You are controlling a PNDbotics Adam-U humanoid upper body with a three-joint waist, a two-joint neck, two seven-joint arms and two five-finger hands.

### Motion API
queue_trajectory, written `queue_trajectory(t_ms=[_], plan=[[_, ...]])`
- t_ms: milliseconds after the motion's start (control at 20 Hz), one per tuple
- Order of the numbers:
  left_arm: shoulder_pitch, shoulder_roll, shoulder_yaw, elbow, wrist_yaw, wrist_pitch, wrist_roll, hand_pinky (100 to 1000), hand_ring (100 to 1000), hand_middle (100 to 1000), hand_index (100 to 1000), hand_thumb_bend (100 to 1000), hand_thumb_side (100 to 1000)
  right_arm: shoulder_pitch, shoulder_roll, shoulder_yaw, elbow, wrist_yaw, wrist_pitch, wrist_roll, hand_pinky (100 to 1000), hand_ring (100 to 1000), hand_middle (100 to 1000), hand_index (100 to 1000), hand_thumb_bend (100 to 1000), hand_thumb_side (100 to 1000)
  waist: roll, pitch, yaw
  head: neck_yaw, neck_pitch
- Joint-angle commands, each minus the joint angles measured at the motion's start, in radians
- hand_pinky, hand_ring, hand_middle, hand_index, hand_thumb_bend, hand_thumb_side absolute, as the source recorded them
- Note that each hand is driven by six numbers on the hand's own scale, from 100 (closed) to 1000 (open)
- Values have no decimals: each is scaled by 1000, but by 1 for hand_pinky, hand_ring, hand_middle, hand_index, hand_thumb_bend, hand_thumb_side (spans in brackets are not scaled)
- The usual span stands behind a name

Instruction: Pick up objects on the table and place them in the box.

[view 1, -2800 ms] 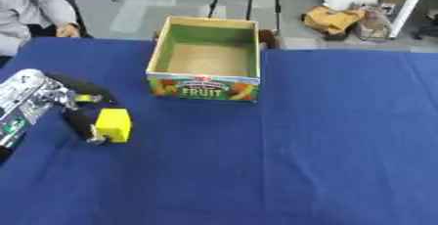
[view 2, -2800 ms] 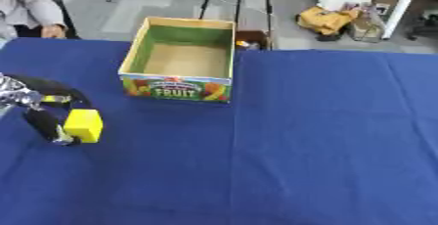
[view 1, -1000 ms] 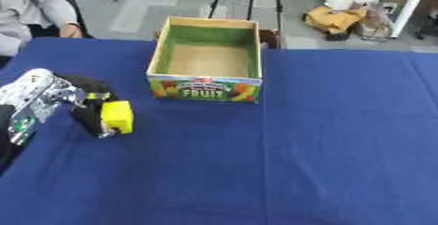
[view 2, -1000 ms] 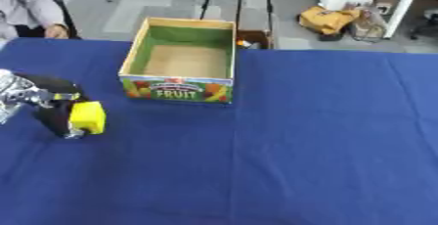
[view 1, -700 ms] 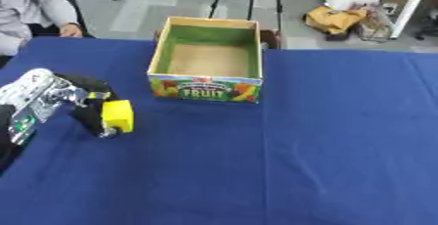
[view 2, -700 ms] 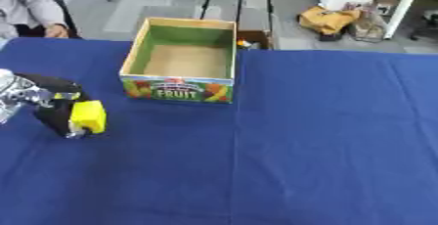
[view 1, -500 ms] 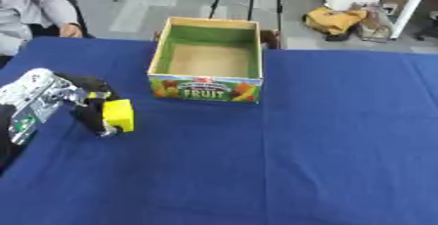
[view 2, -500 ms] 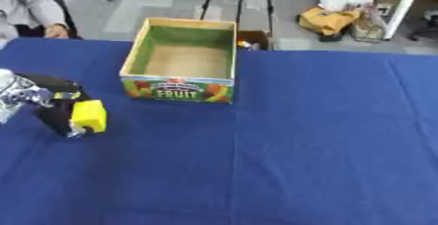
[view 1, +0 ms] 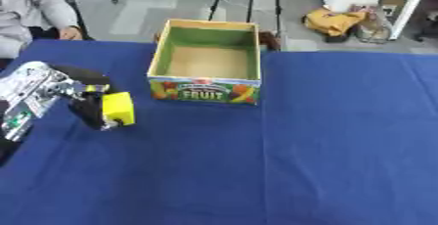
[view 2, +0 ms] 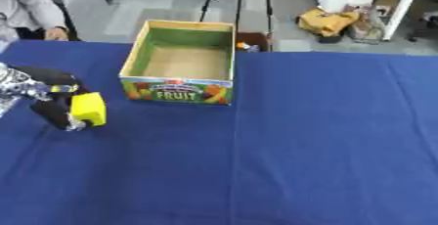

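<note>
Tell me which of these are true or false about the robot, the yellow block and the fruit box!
1. The left hand is holding the yellow block. True.
2. The box already has the block inside. False: it looks empty; the block is outside, to its left.
3. The tablecloth is blue. True.
4. The robot's right hand is reaching into the box. False: no right hand shows.
5. The box lies on its side. False: it stands upright, open at the top.

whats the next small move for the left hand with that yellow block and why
Probably carry it right and away toward the box. The left hand already has its fingers round the yellow block, which sits left of the box and nearer than its printed front, and the open box looks empty.
</note>
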Motion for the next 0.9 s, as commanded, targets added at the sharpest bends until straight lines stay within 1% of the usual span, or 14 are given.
queue_trajectory(t_ms=[50, 350, 550, 750, 900], plan=[[-26, 45, 27, -50, 16, 12, -2, 665, 687, 683, 807, 128, 628, -11, -11, -8, -15, 1, 2, 1, 783, 858, 787, 875, 100, 915, 5, -30, 1, -2, 3], [-48, 63, 47, -123, 39, 37, -9, 663, 680, 671, 799, 100, 631, -9, -12, -7, -15, 1, 1, 2, 783, 858, 788, 875, 100, 914, 8, -35, 5, -7, 5], [-77, 71, 59, -153, 40, 48, -9, 665, 677, 665, 796, 100, 635, -7, -16, -6, -15, 1, 0, 3, 784, 858, 788, 875, 100, 914, 13, -40, 8, -9, 8], [-117, 64, 67, -163, 36, 53, -11, 666, 675, 663, 795, 100, 634, -5, -18, -4, -15, 1, 0, 6, 784, 858, 788, 876, 100, 913, 18, -45, 8, -9, 10], [-158, 44, 74, -150, 27, 57, -11, 665, 675, 661, 795, 100, 637, -5, -20, -3, -15, 1, -1, 7, 784, 858, 788, 876, 100, 912, 21, -48, 6, -7, 10]])
